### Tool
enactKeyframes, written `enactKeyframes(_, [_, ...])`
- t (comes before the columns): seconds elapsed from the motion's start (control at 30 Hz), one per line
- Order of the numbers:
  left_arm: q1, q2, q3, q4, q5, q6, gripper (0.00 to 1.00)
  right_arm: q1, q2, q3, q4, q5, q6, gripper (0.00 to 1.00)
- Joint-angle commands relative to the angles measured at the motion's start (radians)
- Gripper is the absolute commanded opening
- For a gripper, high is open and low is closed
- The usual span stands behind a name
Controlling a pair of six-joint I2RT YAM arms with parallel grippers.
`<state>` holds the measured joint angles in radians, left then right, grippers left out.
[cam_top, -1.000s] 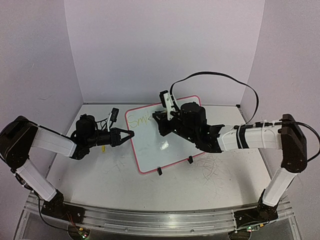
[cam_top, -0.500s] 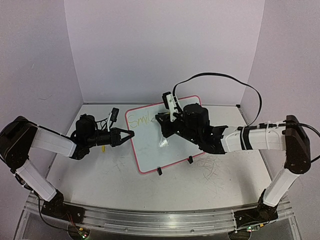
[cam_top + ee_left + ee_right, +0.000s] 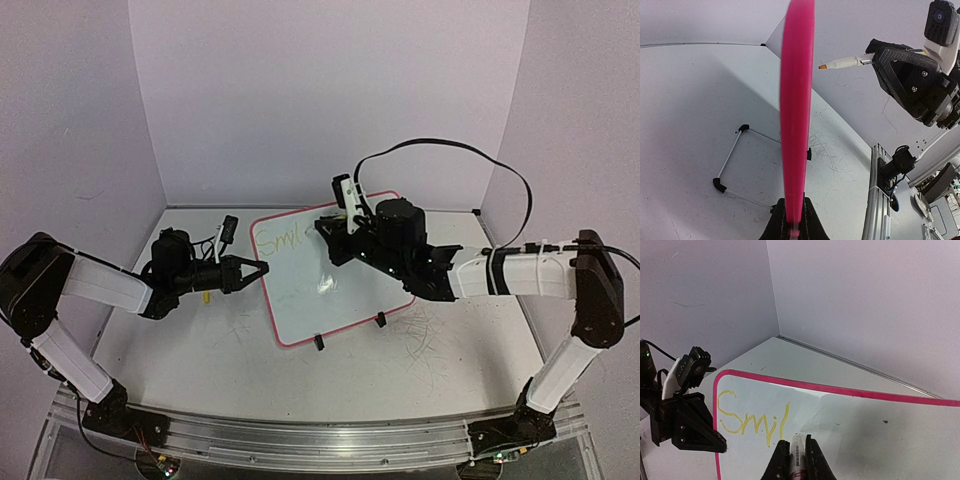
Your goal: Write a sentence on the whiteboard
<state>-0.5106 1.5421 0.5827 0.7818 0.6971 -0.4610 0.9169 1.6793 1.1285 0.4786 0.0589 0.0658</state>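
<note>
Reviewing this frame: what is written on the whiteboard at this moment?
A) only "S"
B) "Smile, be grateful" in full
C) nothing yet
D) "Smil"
D: in the right wrist view the yellow letters on the whiteboard read "Smil", and the marker sits just below the "l".

whiteboard [image 3: 798, 100] edge blurred up close

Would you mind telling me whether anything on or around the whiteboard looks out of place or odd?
Thin dark scribbles mark the table beside the near right corner of the whiteboard, perhaps stray pen strokes. The board also sits turned askew to the table's edges. Nothing looks spilled or broken.
</note>
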Motion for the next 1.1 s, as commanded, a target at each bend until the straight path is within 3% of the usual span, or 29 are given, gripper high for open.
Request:
enactKeyframes(0.0, [-0.002, -0.02, 0.012, -0.039, 0.001, 0.036, 0.0, 0.002, 0.021, 0.04, 0.033, -0.04, 0.006, 0.0])
enactKeyframes(0.67, [-0.002, -0.025, 0.012, -0.045, -0.001, 0.041, 0.0, 0.002, 0.024, 0.033, -0.002, 0.135, 0.029, 0.0])
enactKeyframes(1.07, [-0.003, -0.027, 0.014, -0.05, -0.005, 0.058, 0.0, 0.002, 0.035, 0.069, 0.018, 0.12, 0.014, 0.0])
